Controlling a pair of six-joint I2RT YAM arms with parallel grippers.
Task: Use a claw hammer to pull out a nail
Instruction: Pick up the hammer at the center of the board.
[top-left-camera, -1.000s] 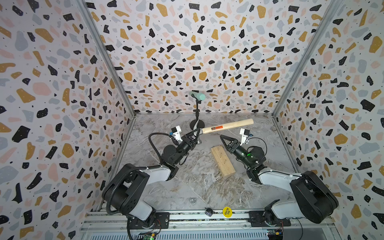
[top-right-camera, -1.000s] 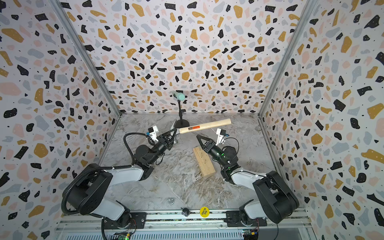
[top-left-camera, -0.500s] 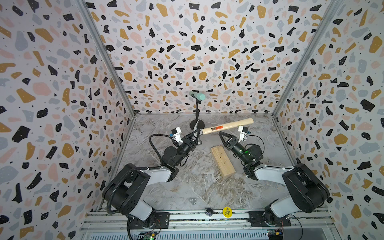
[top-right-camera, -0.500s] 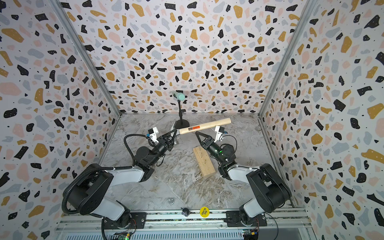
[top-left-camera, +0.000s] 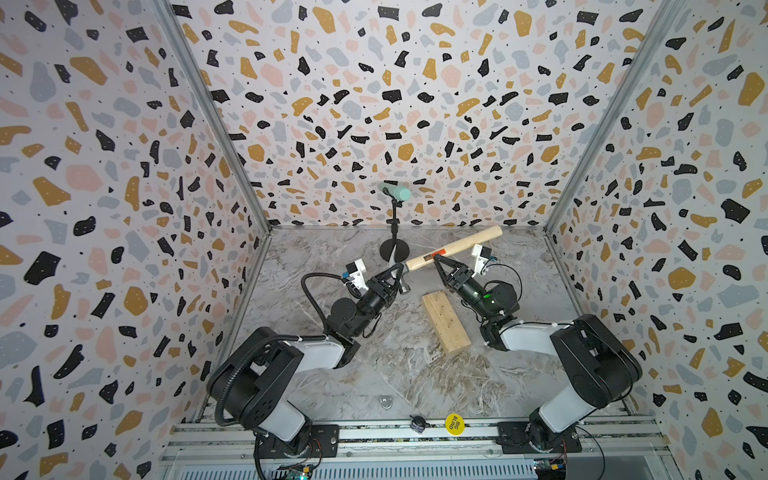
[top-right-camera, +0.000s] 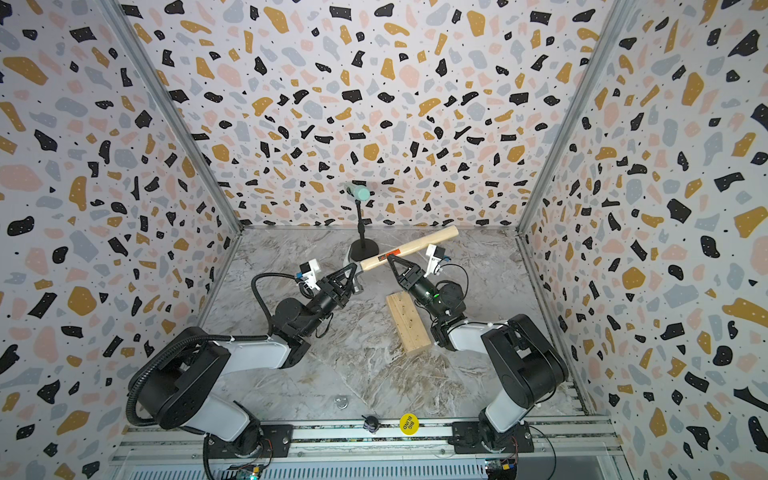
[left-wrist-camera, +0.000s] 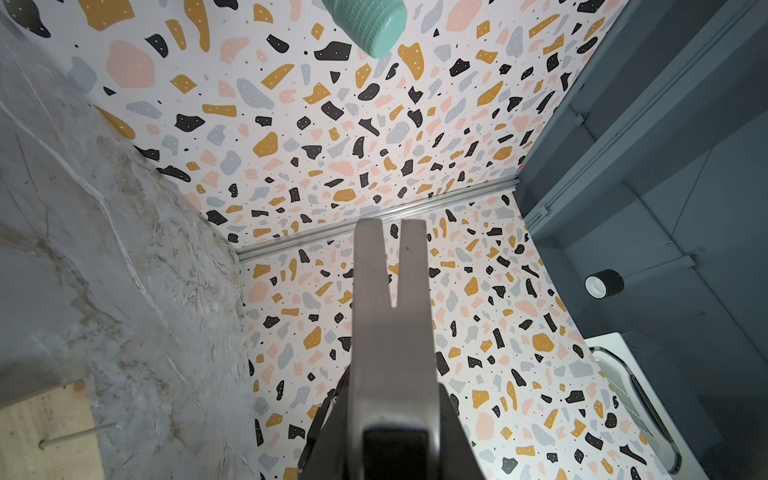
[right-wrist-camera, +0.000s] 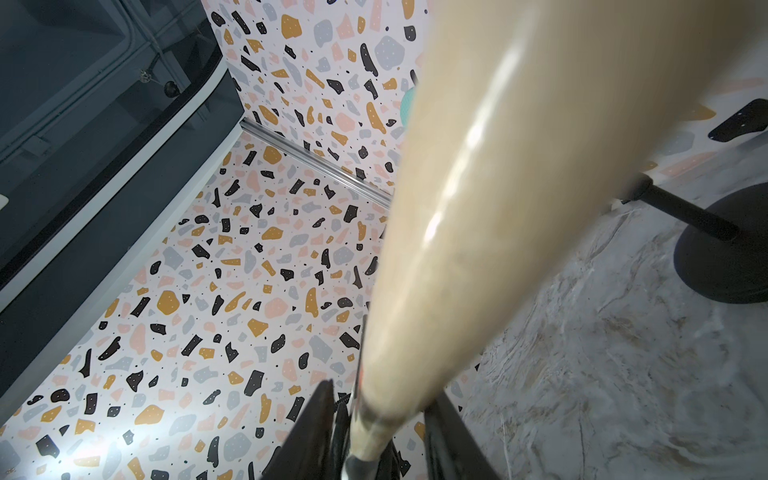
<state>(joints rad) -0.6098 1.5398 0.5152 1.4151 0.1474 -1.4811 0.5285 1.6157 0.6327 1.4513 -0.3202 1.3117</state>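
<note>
Top views: the claw hammer (top-left-camera: 455, 248) is held clear of the surface (top-left-camera: 316, 253), between both arms. The left hand (top-left-camera: 395, 277) is clamped on its steel head. The right hand (top-left-camera: 437, 261) is part open around the handle by the label. A wooden block (top-left-camera: 445, 322) lies just below.

Left wrist view: the forked claw projects beyond the clamped hand. The nail (left-wrist-camera: 77, 434) stands in the block.

Right wrist view: the handle lies between the parted fingers.

Wooden block (top-left-camera: 445, 322) on marbled tabletop (top-left-camera: 415, 374)
</note>
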